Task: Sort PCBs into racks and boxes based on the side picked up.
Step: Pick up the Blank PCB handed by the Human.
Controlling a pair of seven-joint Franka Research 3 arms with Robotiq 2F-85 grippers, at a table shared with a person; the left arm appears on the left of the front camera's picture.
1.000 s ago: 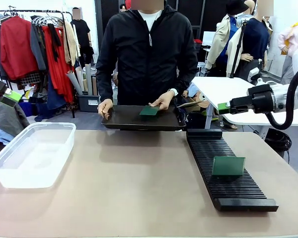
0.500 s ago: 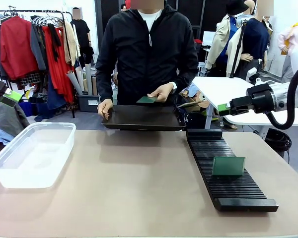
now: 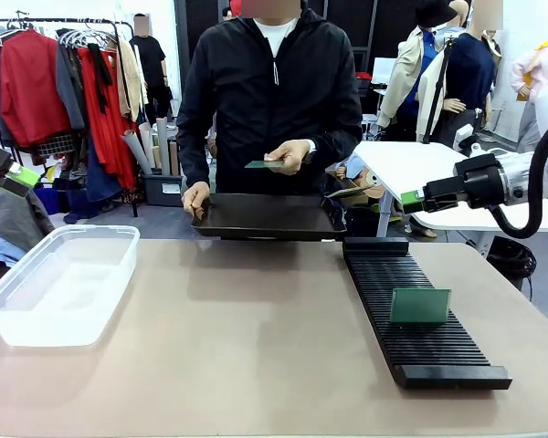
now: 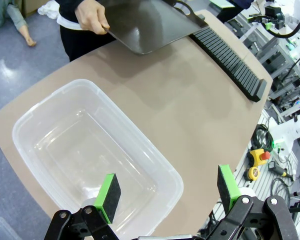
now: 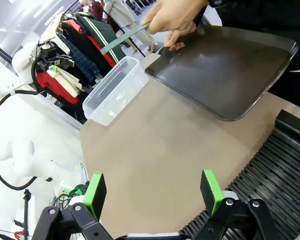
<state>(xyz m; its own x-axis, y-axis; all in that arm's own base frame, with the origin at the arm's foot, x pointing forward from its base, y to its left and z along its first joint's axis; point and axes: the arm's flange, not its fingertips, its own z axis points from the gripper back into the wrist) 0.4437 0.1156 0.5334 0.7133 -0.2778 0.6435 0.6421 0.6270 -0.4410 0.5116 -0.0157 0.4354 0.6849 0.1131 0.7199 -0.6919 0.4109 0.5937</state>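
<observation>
Tan table [image 3: 256, 365]: one PCB [image 3: 420, 306] slotted upright in rack [image 3: 384, 274]; box [image 3: 59, 283] holds none. Person's hand [image 3: 290, 155] holds second PCB [image 3: 263, 164] over tray [image 3: 256, 219]. Left end effector [image 4: 167, 192] and right end effector [image 5: 152, 192] spread, empty. Early days, I judge.

table [image 3: 256, 338] middle: wide open | left: tub [image 3: 59, 283] blocks | right: rack [image 3: 384, 274], one PCB [image 3: 420, 306] upright | far edge: tray [image 3: 265, 217] overhangs

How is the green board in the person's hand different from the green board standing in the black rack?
The held board lies nearly flat, seen edge-on; the racked board stands upright on its long edge, facing the camera. The held board is pinched in the person's hand above the dark tray; the racked board sits in a slot of the black rack. Both are thin green rectangles.
</observation>
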